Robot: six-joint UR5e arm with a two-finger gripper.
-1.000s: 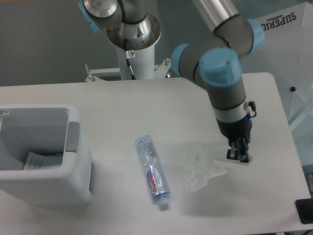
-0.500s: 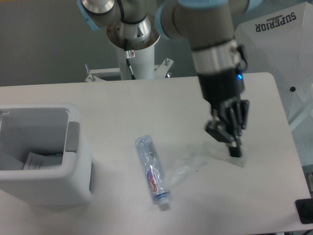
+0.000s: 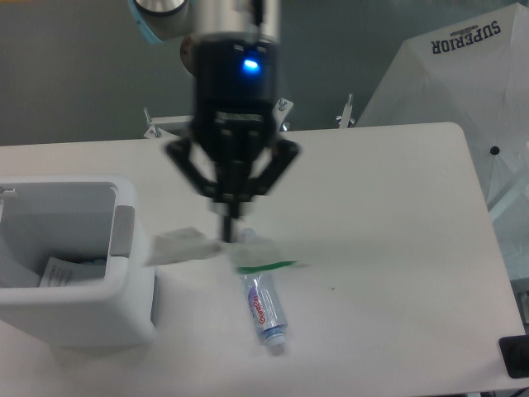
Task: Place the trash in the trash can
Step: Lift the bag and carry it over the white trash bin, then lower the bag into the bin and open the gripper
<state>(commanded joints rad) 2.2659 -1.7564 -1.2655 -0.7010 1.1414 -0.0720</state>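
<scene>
My gripper (image 3: 229, 231) hangs above the middle of the table, shut on the clear plastic bag (image 3: 216, 248), which trails from it in the air with its green strip at the right. The bag hangs just right of the trash can (image 3: 124, 285), a pale grey-white bin at the left with a darker side panel and some paper inside. The small clear bottle (image 3: 263, 308) with a red-and-white label lies on the table right below the gripper, its upper part hidden behind the bag.
The arm's base column (image 3: 157, 124) stands at the back of the white table (image 3: 388, 248). A white canopy printed SUPERIOR (image 3: 463, 74) is at the right. A dark object (image 3: 514, 356) sits off the table's front right corner.
The gripper has lifted the plastic bag off the table at the right and carried it left, to above the bottle and near the bin. The bottle has not moved.
</scene>
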